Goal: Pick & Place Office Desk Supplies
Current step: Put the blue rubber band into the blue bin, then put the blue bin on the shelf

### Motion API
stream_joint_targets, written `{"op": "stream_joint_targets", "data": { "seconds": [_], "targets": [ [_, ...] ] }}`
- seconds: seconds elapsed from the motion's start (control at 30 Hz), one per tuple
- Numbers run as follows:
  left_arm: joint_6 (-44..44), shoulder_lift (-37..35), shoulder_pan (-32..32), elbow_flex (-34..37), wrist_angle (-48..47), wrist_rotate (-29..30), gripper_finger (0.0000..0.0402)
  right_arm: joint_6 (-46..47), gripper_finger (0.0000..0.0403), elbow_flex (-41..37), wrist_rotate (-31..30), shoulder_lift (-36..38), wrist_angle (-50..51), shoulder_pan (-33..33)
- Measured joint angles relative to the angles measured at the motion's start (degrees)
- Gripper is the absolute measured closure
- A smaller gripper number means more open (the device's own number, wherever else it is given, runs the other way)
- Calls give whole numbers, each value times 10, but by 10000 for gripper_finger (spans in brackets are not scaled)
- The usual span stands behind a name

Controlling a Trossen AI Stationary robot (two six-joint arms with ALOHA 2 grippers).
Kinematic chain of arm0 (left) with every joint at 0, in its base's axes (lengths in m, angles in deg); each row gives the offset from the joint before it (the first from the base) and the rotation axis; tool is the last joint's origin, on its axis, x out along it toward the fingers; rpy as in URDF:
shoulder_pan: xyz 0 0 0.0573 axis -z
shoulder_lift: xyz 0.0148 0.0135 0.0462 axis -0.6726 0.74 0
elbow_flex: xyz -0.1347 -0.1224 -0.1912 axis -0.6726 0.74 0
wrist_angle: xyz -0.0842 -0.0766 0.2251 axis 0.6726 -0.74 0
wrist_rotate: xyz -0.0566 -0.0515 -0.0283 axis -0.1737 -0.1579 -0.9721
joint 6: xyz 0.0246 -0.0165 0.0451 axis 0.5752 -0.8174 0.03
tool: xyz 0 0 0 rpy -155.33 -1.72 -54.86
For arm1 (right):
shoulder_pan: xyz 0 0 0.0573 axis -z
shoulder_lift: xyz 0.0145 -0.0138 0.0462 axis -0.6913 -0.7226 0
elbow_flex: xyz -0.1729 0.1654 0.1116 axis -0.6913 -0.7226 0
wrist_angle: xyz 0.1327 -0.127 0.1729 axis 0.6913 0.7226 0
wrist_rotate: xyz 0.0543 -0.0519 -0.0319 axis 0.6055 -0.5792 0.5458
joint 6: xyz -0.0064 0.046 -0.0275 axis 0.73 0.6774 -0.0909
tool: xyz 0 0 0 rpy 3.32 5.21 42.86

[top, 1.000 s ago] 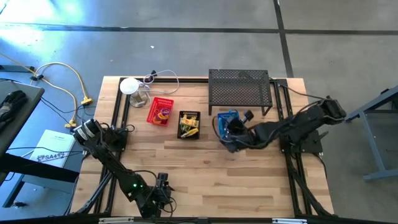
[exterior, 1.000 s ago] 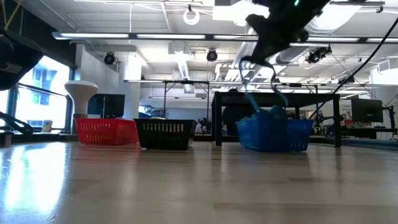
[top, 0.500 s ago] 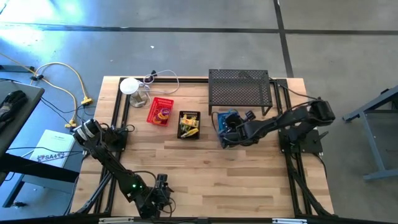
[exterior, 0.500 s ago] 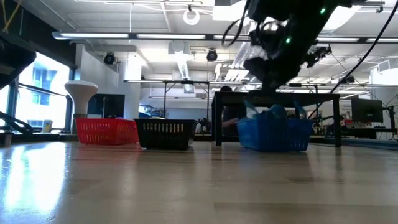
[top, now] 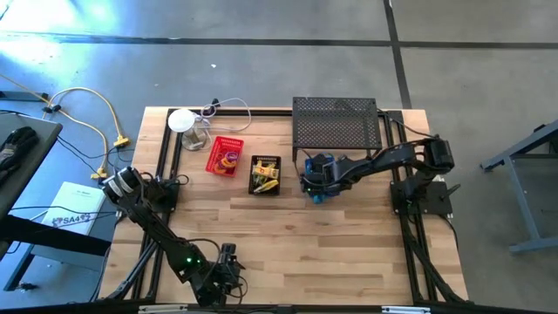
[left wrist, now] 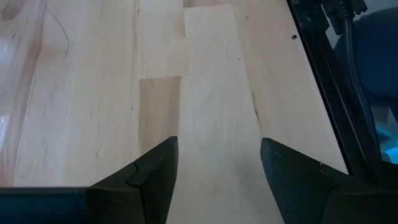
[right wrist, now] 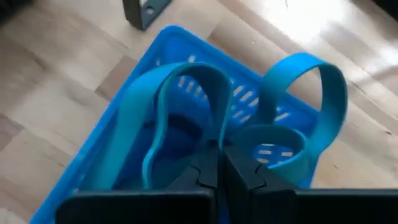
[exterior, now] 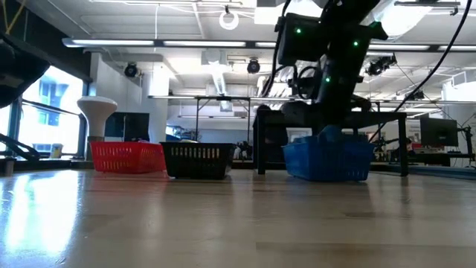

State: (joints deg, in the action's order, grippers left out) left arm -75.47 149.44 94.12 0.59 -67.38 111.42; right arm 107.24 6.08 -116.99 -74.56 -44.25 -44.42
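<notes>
- right gripper (right wrist: 219, 163) over blue basket (right wrist: 106, 143), fingers pinched tight on blue rubber-band loops (right wrist: 186, 93)
- left gripper (left wrist: 217, 171) far from basket at table's (top: 288, 235) near edge, jaws wide, holding nothing

The right arm is stretched out across the far half of the surface (top: 288, 227), reaching in from its base on the right, with the wrist tipped down. Its tool (right wrist: 221, 163) has both fingers pressed tight together, pinching blue band loops (right wrist: 186, 93). The left arm is folded low along the near edge, just parked there. Its tool (left wrist: 217, 165) sits close above the wood with the two fingers spread wide and nothing between them.
</notes>
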Motion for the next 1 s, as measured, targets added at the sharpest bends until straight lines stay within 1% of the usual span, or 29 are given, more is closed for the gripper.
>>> {"op": "stream_joint_targets", "data": {
  "seconds": [0.07, 0.13, 0.27, 0.33, 0.43, 0.5, 0.73, 0.83, 0.9, 1.0],
  "targets": [
    [0, 0, 0, 0, -2, 0, 181, -5, 401, 0, 5, 3, -7, 3],
    [0, 0, 0, 0, -2, 0, 181, -10, 401, 0, 25, 3, -16, 8],
    [0, 0, 0, 0, -2, 0, 181, -11, 401, 0, 125, -2, -37, 23],
    [0, 0, 0, 0, -2, 0, 181, -11, 401, 0, 154, -8, -39, 31],
    [-2, 0, 0, 0, -1, 0, 181, -11, 393, 0, 155, -9, -31, 36],
    [-3, 0, 0, 0, -2, 0, 181, -11, 379, 0, 157, -8, -22, 39],
    [-3, 0, 0, 0, -2, 0, 181, -15, 298, 0, 169, 4, -13, 46],
    [-4, 0, 0, 0, -2, 0, 181, -13, 268, 7, 172, 11, 6, 54],
    [-4, 0, 0, 0, -2, 0, 181, -11, 257, 20, 171, 15, 16, 57],
    [-4, 0, 0, 0, 0, 0, 181, -10, 253, 37, 172, 23, 49, 62]
  ]
}}
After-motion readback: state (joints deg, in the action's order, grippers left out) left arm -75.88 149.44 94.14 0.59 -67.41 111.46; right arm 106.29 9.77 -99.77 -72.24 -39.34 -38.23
